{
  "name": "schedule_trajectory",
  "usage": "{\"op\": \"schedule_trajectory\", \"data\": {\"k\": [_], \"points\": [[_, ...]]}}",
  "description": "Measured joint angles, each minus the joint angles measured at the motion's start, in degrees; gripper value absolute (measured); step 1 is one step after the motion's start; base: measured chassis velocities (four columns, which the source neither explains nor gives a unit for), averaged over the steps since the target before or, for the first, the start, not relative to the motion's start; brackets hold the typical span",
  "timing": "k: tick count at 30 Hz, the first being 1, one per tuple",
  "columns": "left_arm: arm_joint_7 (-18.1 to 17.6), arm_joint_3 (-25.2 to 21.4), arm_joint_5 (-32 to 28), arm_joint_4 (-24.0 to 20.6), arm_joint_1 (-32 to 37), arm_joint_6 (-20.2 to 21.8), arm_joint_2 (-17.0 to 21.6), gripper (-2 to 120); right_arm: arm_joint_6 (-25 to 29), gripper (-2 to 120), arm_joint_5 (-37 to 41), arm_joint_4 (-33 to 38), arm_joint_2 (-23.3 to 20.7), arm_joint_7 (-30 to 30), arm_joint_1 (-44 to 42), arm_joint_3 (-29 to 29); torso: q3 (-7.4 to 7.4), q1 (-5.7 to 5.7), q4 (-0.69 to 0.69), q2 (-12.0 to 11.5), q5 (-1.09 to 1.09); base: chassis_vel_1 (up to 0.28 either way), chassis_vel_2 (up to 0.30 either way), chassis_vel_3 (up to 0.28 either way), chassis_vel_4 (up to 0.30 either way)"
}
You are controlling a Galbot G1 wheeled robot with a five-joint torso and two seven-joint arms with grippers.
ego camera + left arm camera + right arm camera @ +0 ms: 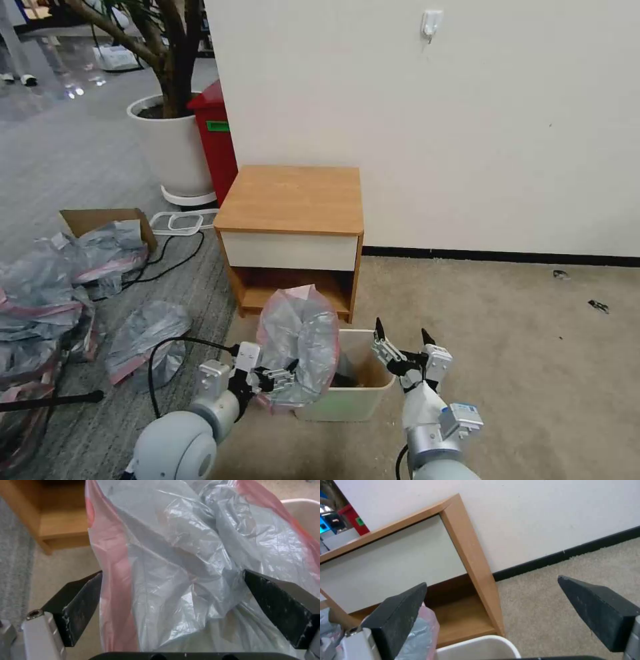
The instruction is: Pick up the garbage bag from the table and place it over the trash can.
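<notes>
The garbage bag [298, 337], crinkly grey with a pink-red band, stands bunched upright over the left rim of the cream trash can [340, 403]. My left gripper [283, 378] is at its lower left side. In the left wrist view the bag [180, 555] fills the gap between the wide-apart fingers of the left gripper [172, 571], which is open. My right gripper [402, 337] hovers open above the can's right rim, holding nothing. The table [290, 197] stands right behind the can with a bare top. In the right wrist view the right gripper [492, 580] faces the table [466, 547], with the can's rim [476, 645] and a bit of bag [420, 632] below.
A heap of similar grey bags [40, 293] and one more bag [143, 333] lie on the floor at left, near a cardboard box [100, 220] and black cables [173, 257]. A white plant pot [170, 147] and red bin [217, 140] stand behind. Beige carpet [533, 347] lies open to the right.
</notes>
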Motion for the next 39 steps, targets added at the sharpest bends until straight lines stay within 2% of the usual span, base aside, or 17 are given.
{"op": "schedule_trajectory", "data": {"k": [4,9,15,17,21,23,29,31,32,34,39], "points": [[0.0,-0.4,-0.5,-0.1,0.1,-0.3,-0.2,100,0.3,100,-0.3,-0.3,0.0,0.0,-0.1,0.2,0.00,0.00,0.00,0.0,0.00,0.000,0.000,0.000,0.000],[0.0,-4.2,-0.7,-6.3,4.6,-1.6,-0.7,100,0.5,100,-0.6,-0.8,0.0,-0.1,-0.1,-0.2,0.00,0.00,0.00,0.0,0.00,0.000,0.000,0.000,0.000],[0.0,-7.3,-2.8,-9.5,4.8,-1.6,-0.1,100,0.4,100,-0.9,-1.4,-0.1,-0.1,0.2,-0.7,0.00,0.00,0.01,0.0,0.01,0.000,0.000,0.000,0.000],[0.0,-9.0,-6.3,-10.7,3.5,1.6,0.5,100,0.4,100,-1.3,-1.7,-0.2,-0.1,0.1,-0.9,0.00,0.00,0.00,0.0,0.00,0.000,0.000,0.000,0.000],[0.0,-9.3,-8.9,-11.3,2.5,4.2,1.4,100,0.5,100,-1.4,-1.7,-0.4,-0.1,-0.1,-0.9,0.00,0.00,0.00,0.0,0.00,0.000,0.000,0.000,0.000],[0.5,-8.0,-10.9,-10.0,0.5,5.4,3.0,100,0.5,100,-1.6,-1.6,-0.9,-0.1,-0.4,-0.7,0.00,0.00,-0.01,0.0,0.00,0.000,0.000,0.000,0.000],[1.0,-5.5,-9.7,-5.3,-3.1,5.4,4.8,100,0.6,100,-1.9,-1.1,-1.1,-0.1,-1.3,-0.1,0.00,0.00,0.00,0.0,-0.01,0.000,0.000,0.000,0.000],[1.2,-4.3,-9.3,-2.4,-5.8,5.4,5.8,100,0.9,100,-2.2,-1.0,-1.1,-0.1,-1.9,0.2,0.00,0.00,0.00,0.0,-0.01,0.000,0.000,0.000,0.000],[1.2,-4.3,-9.3,-2.4,-5.8,5.4,5.8,100,0.9,100,-2.2,-1.0,-1.1,-0.1,-1.9,0.2,0.00,0.00,0.00,0.0,-0.01,0.000,0.000,0.000,0.000],[2.0,-2.8,-8.7,1.0,-7.9,5.6,6.5,100,1.0,100,-2.4,-0.9,-0.9,0.0,-2.4,0.6,0.00,0.00,0.00,0.0,0.00,0.000,0.000,0.000,0.000],[2.9,-1.0,-8.2,4.1,-9.5,5.7,6.3,100,1.1,100,-2.7,-0.6,-0.6,0.1,-2.8,0.9,0.00,0.00,0.00,0.0,0.00,0.000,0.000,0.000,0.000]]}}
